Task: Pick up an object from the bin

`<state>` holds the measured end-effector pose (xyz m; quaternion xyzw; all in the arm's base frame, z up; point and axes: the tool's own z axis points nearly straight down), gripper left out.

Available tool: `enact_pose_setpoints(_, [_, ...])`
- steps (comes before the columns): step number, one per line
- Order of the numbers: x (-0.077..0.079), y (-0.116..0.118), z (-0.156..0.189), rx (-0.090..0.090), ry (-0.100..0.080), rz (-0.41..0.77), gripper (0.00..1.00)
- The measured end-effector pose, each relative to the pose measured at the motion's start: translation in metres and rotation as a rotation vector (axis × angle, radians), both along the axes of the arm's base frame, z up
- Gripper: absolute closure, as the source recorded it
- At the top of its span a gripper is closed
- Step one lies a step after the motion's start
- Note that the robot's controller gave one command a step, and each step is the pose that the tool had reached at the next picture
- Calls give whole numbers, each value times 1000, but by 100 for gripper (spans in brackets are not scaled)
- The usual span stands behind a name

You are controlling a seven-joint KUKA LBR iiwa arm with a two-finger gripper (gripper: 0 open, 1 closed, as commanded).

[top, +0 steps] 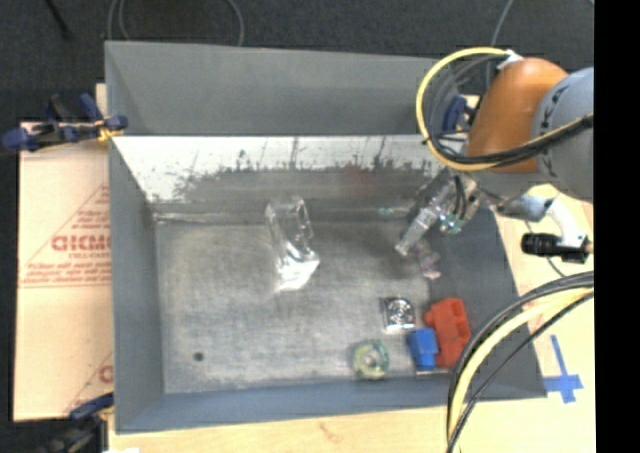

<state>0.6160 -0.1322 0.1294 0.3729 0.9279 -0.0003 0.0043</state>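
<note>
My gripper (419,253) hangs at the right side of the bin, near the back wall, over a small clear, pinkish piece. Its two fingers stand apart, open, with nothing between them. Next nearest to it, towards the front, lie a small silver and black piece (399,313), a red block (450,328) and a blue block (423,348) touching the red one. A greenish round ring (370,359) sits by the front wall. A clear plastic piece (291,246) lies in the middle of the bin, well to the gripper's left.
The arm with its orange cover and looped cables comes in over the bin's right rim. The bin's left half holds only a small dark speck (198,357) near the front.
</note>
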Motion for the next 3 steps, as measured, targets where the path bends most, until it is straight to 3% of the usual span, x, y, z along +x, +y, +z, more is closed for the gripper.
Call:
enact_pose_setpoints(1, [2, -1, 37, 2, -1, 5, 100])
enact_pose_setpoints(3, [5, -2, 57, -1, -2, 13, 100])
